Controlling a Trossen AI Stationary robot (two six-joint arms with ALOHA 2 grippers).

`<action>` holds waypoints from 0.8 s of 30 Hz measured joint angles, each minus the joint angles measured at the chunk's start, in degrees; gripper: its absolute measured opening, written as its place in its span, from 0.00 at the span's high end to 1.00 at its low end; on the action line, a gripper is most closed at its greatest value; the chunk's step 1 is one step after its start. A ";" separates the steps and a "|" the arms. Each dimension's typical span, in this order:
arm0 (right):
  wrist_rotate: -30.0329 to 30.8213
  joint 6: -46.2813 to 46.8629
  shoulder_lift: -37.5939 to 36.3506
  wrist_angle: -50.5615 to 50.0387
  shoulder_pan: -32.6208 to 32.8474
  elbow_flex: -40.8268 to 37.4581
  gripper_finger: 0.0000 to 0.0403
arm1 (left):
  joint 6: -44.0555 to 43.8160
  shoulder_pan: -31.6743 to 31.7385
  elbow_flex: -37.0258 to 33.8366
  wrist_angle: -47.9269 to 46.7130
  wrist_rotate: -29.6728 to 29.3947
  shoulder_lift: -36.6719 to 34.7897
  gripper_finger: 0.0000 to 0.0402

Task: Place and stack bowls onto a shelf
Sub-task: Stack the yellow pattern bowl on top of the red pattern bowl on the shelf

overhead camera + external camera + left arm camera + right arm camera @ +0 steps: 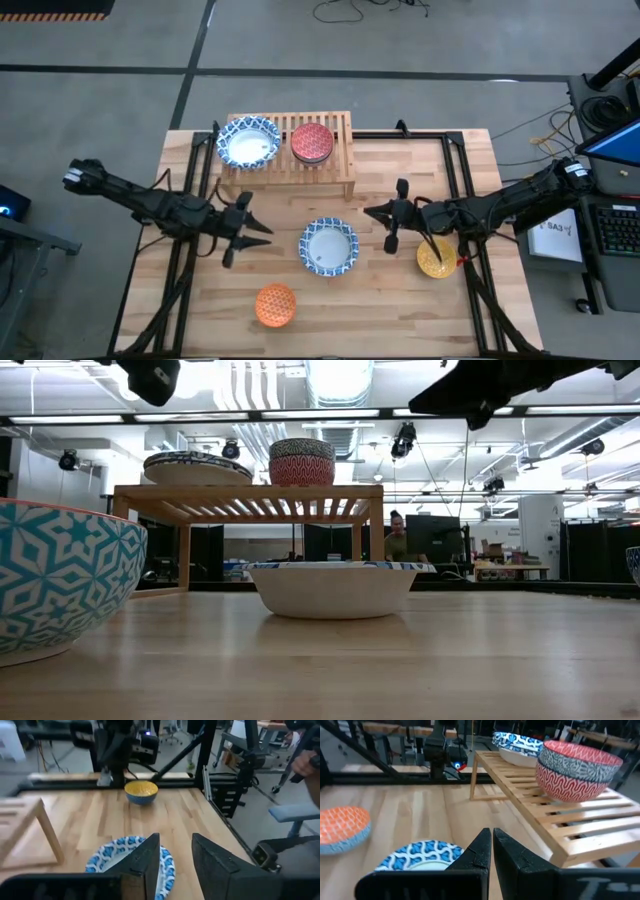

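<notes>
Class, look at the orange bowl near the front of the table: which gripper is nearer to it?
Left. The left gripper hovers just up-left of the orange bowl; the right gripper sits farther off, beyond the blue-patterned bowl.

in the low view both arms are cut off by the top edge, and the teal-patterned bowl at the near left runs off the picture's side. in the left wrist view the blue-patterned bowl is partly hidden behind the left claw, while the shelf is blurred and cropped. a person beyond the counter is too small to tell more.
</notes>
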 joint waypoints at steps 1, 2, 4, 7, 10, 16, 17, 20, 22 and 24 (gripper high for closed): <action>-0.56 1.29 0.00 0.07 0.00 0.00 0.98 | 1.57 0.00 -0.59 1.05 -0.32 -0.56 0.77; -1.15 2.28 0.00 0.23 0.00 0.00 0.98 | 3.18 0.00 -1.12 2.13 -0.98 -1.05 0.78; -1.47 3.90 0.00 0.32 0.00 0.00 0.98 | 6.58 0.00 -2.33 4.65 -2.00 -1.94 0.79; -1.48 6.48 0.00 0.54 0.11 0.00 0.98 | 11.52 0.01 -3.26 7.92 -2.91 -2.62 0.80; -1.96 8.10 0.00 1.66 0.11 0.01 0.98 | 14.52 0.00 -3.28 9.28 -2.98 -2.86 0.80; -2.88 9.56 0.00 1.57 0.11 2.37 0.98 | 16.47 0.02 -3.14 9.06 -2.98 -2.85 0.80; -2.95 9.54 0.00 1.50 0.11 2.80 0.98 | 16.58 0.02 -3.14 8.92 -2.98 -2.86 0.80; -4.18 9.52 0.74 1.51 0.11 4.45 0.98 | 16.62 0.01 -3.14 8.30 -3.00 -2.97 0.80; -4.46 9.62 2.04 1.09 0.11 5.87 0.98 | 16.62 0.00 -3.11 7.24 -3.46 -3.17 0.80; -6.29 10.04 3.70 0.23 0.11 7.82 0.98 | 16.57 0.00 -3.09 5.83 -5.42 -3.29 0.80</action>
